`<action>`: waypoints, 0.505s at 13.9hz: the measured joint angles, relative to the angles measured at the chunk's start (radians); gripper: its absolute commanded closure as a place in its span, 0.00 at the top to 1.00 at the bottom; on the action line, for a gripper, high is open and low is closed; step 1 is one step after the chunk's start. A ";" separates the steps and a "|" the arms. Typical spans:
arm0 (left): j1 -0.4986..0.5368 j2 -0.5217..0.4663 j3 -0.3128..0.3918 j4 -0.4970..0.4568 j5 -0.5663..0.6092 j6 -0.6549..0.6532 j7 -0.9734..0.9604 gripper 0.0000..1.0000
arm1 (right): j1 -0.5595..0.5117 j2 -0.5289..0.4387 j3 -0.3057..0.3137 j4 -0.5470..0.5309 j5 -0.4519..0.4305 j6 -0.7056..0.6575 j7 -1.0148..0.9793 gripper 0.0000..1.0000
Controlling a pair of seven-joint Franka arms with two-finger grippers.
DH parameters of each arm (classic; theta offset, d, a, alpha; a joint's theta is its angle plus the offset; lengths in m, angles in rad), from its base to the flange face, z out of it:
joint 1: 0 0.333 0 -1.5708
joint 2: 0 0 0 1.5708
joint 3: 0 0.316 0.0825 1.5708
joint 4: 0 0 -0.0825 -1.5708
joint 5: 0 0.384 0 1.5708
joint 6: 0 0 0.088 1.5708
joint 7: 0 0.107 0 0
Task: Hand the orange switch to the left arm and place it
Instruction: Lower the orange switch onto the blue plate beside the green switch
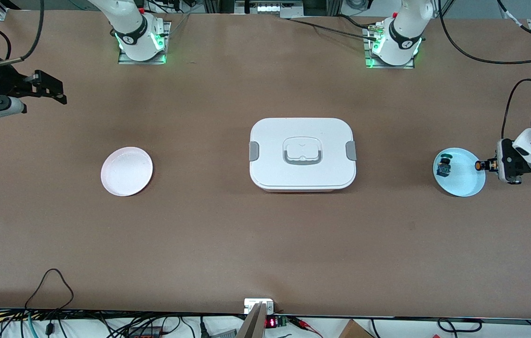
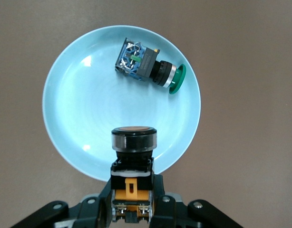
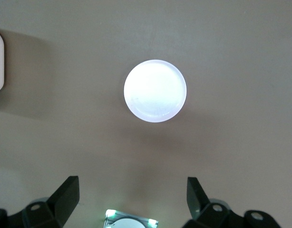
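Observation:
My left gripper (image 1: pixel 494 165) is shut on the orange switch (image 1: pixel 480 165), a small black button with an orange cap, and holds it over the rim of a light blue plate (image 1: pixel 465 183) at the left arm's end of the table. The left wrist view shows the orange switch (image 2: pixel 133 142) clamped between the left gripper's (image 2: pixel 132 202) jaws above the blue plate (image 2: pixel 74 109). The white box (image 1: pixel 302 153) sits mid-table with its lid on. My right gripper (image 1: pixel 52 89) hangs open and empty at the right arm's end, and in its own view the right gripper (image 3: pixel 131 194) is over bare table.
A switch with a green cap (image 1: pixel 444 166) lies on its side in the blue plate, also visible as the green switch (image 2: pixel 148 64). An empty white plate (image 1: pixel 126 171) lies toward the right arm's end, seen as the white plate (image 3: pixel 155 90). Cables run along the table's edges.

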 measured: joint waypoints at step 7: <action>0.002 0.016 -0.042 -0.091 0.000 0.112 0.002 0.00 | 0.002 -0.004 -0.010 0.001 0.002 0.002 -0.001 1.00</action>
